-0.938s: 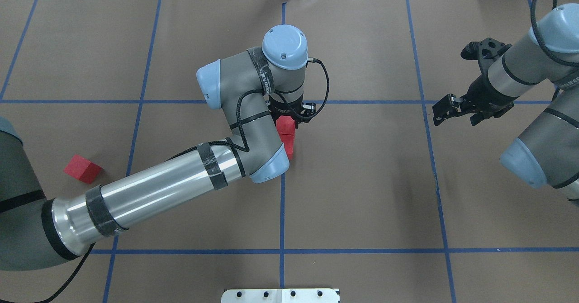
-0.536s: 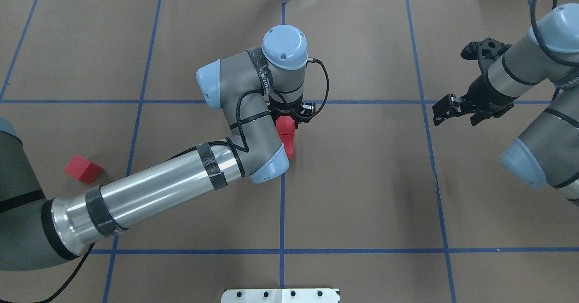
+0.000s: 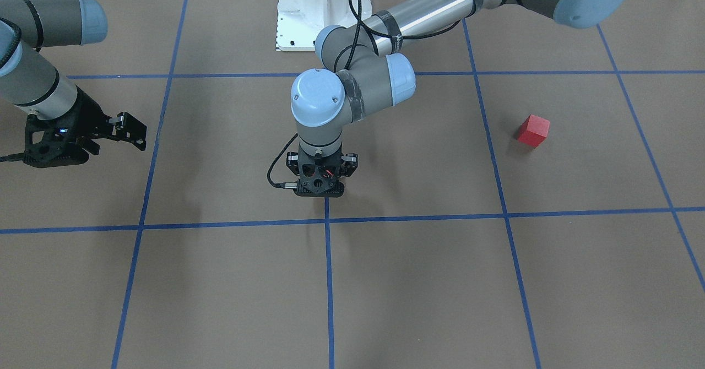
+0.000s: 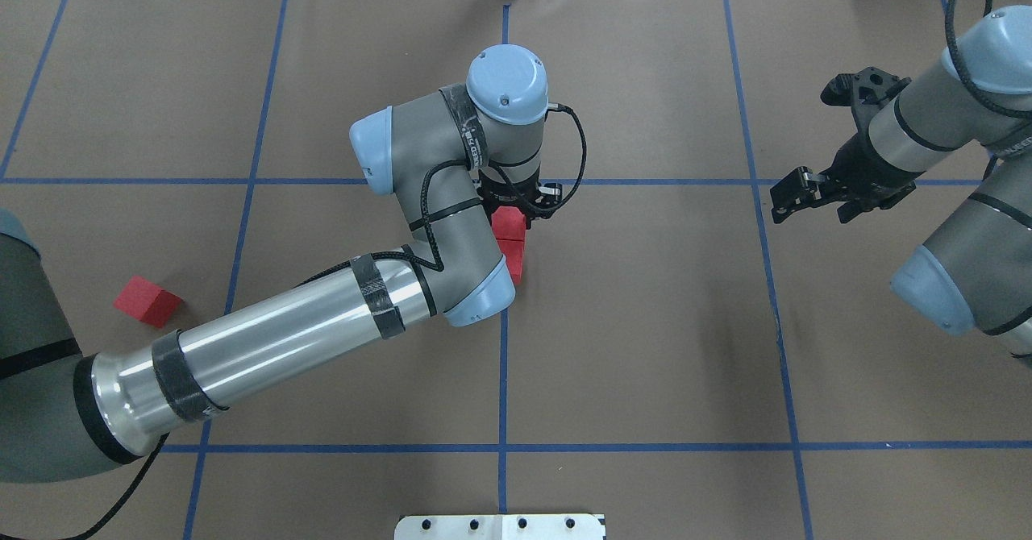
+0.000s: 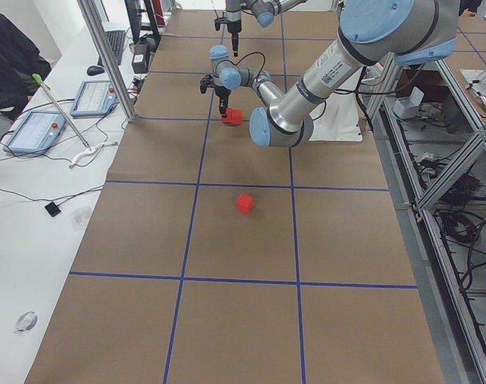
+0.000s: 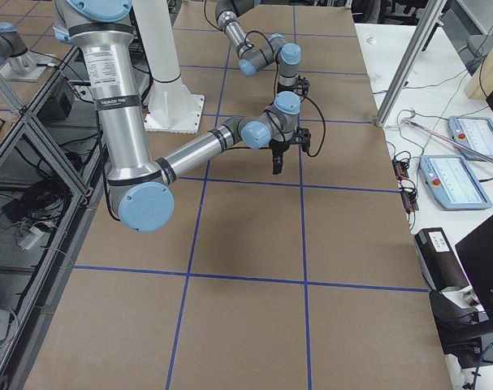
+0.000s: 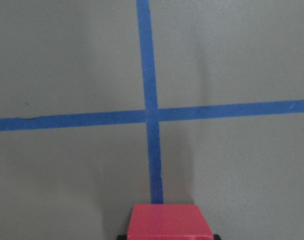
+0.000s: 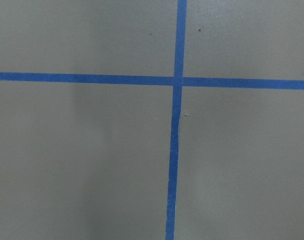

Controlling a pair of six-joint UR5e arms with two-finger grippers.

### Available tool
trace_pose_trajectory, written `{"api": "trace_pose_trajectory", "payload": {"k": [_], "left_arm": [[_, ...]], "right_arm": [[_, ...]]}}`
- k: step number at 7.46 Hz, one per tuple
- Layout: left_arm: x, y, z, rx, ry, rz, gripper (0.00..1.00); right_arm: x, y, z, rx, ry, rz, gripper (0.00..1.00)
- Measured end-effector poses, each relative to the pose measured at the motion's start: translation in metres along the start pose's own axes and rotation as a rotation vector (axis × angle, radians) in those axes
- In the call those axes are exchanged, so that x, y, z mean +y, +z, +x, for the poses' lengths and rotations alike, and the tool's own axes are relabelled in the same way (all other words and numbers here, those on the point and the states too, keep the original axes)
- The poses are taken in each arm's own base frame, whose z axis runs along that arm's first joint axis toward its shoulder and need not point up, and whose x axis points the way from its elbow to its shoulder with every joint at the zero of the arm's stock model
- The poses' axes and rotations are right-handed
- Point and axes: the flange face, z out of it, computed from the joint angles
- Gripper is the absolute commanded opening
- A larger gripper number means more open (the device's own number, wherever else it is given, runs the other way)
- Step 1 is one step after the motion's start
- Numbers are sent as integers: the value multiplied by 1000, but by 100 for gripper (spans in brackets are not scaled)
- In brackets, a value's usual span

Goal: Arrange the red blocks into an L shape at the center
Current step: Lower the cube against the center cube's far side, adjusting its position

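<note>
My left gripper (image 4: 509, 216) points straight down at the center, by the middle blue tape line (image 4: 503, 363), shut on a red block (image 4: 508, 223). In the left wrist view that block (image 7: 169, 220) fills the bottom edge, with dark fingertips at both its sides. A second red block (image 4: 516, 262) lies right against it on the near side, partly under my left arm's elbow. Far to the left, a third red block (image 4: 147, 301) sits alone on the floor (image 3: 533, 130). My right gripper (image 4: 814, 205) hovers open and empty over a tape crossing at the right.
The white robot base plate (image 4: 500, 526) sits at the near edge on the center line. A side bench with tablets and cables (image 5: 42, 128) runs along the far edge. Metal frame posts (image 5: 106, 56) stand beside it.
</note>
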Motion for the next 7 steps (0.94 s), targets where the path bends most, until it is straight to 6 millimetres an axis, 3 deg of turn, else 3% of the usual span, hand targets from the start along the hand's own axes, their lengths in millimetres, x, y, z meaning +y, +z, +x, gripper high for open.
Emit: {"api": "trace_pose_trajectory", "payload": {"k": [4, 7], "left_arm": [[1, 1, 0, 0, 4, 1, 79], [1, 1, 0, 1, 6, 3, 99]], "right_arm": [[0, 0, 0, 0, 0, 0, 100], [0, 0, 0, 0, 0, 0, 100]]}}
